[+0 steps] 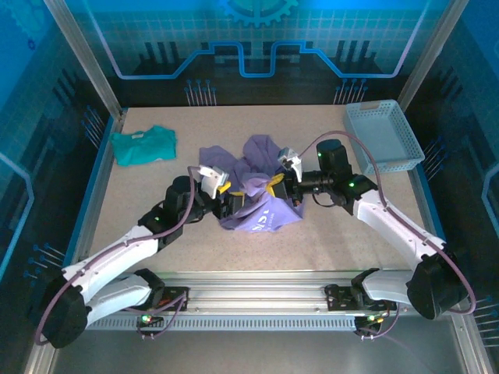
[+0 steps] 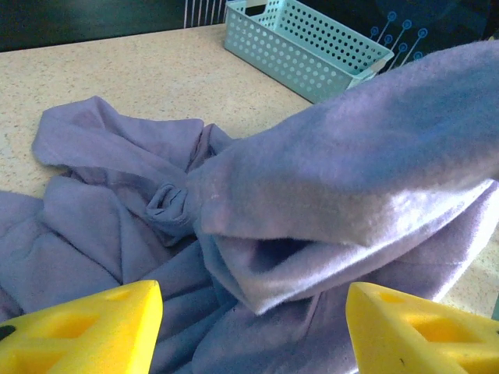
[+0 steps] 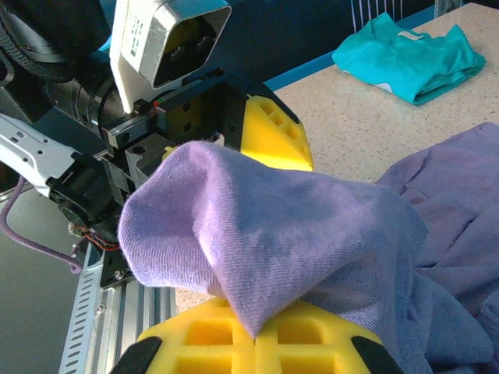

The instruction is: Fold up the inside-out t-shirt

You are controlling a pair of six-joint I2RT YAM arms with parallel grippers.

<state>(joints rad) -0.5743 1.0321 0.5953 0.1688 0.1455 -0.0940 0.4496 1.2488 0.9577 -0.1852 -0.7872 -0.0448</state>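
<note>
The inside-out t-shirt [image 1: 261, 212] lay crumpled at mid-table, between the two grippers. The right gripper [image 3: 256, 331] was closed on a fold of the lavender cloth, which draped over its yellow fingers. The left gripper [image 2: 249, 312] stood with fingers apart, with loose cloth lying just ahead of them, unclamped.

White lettering [image 1: 263, 220] on the t-shirt [image 1: 253, 191] — too blurred to read.

top: overhead, whole table [image 1: 257, 251] | wrists: close, low, facing each other | shared: lavender t-shirt [image 1: 257, 210]
</note>
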